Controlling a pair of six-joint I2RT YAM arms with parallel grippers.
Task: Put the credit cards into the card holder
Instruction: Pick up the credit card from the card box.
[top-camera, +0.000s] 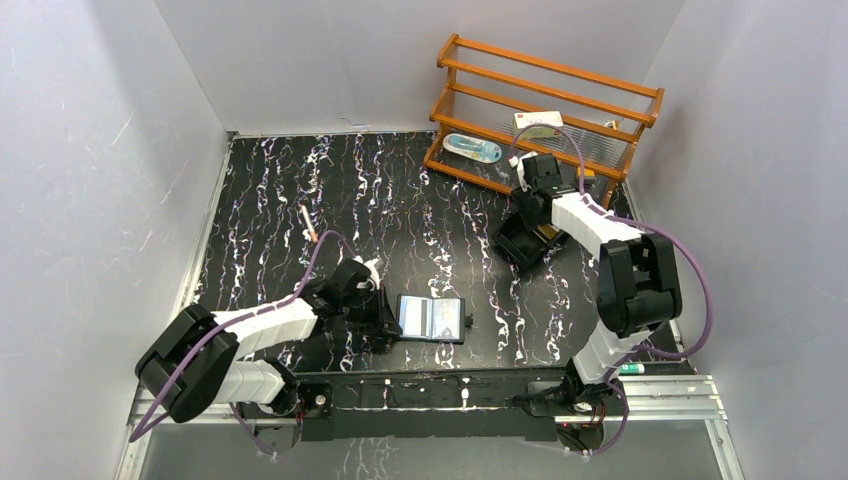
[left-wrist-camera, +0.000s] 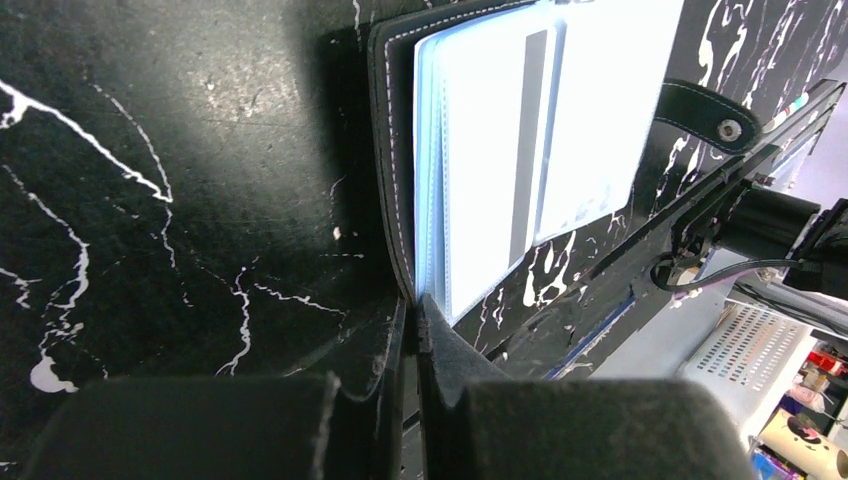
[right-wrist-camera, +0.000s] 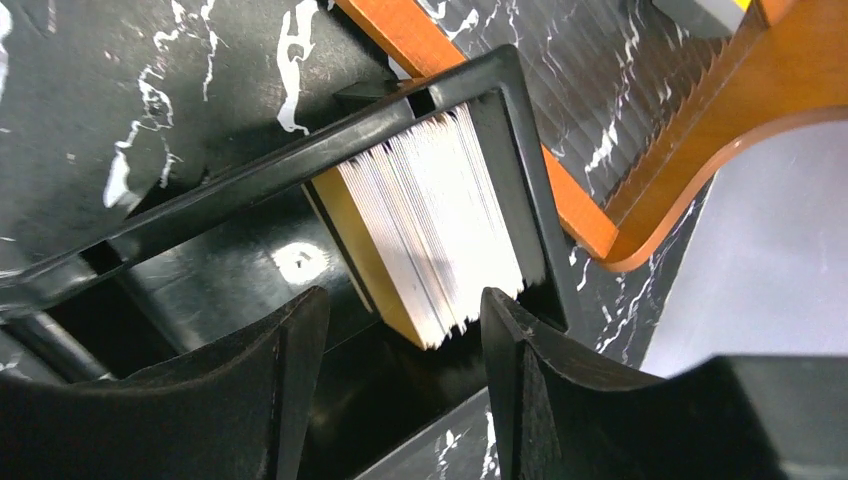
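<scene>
Hovering wide open, the right gripper (right-wrist-camera: 405, 310) has the credit cards (right-wrist-camera: 430, 235) standing on edge straight ahead, between its fingers. The left gripper (left-wrist-camera: 410, 322) pinches the cover of the card holder (left-wrist-camera: 385, 150).

Table (top-camera: 420, 190), centre and far left: open passage for you, with only a small white stick (top-camera: 308, 225) lying there.
Far right: wooden rack (top-camera: 545, 110) stands just behind the black box (right-wrist-camera: 520, 160). Its walls close on the credit cards (right-wrist-camera: 430, 230) on two sides; the top is open.
Near edge: open card holder (top-camera: 432, 318) and left arm (top-camera: 265, 325) bar your way.
</scene>
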